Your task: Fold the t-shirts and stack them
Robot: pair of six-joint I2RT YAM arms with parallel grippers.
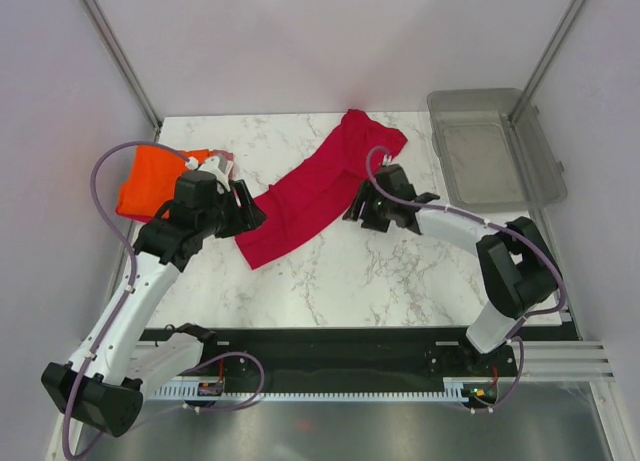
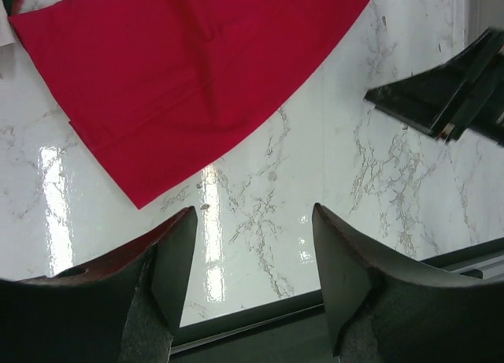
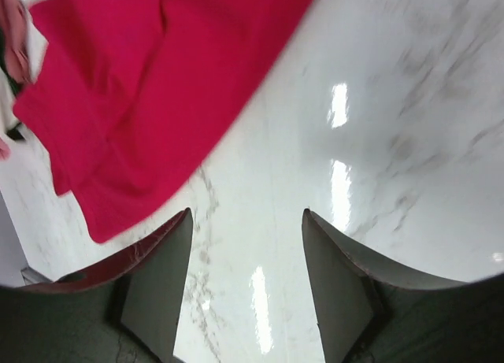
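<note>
A crimson red t-shirt (image 1: 315, 189) lies folded lengthwise as a long diagonal strip across the middle of the marble table; it also fills the top of the left wrist view (image 2: 189, 72) and the upper left of the right wrist view (image 3: 150, 87). A bright orange t-shirt (image 1: 150, 181) lies at the table's left edge, with white and pink cloth edges (image 1: 215, 161) beside it. My left gripper (image 1: 248, 209) is open at the strip's lower left end, bare marble between its fingers (image 2: 177, 253). Just off the strip's right side, my right gripper (image 1: 358, 207) is open and empty as well (image 3: 246, 221).
An open clear grey plastic bin (image 1: 495, 146) stands at the back right of the table (image 1: 380, 271). Grey walls close in the left, right and back. The arms' black base rail (image 1: 350, 346) runs along the near edge.
</note>
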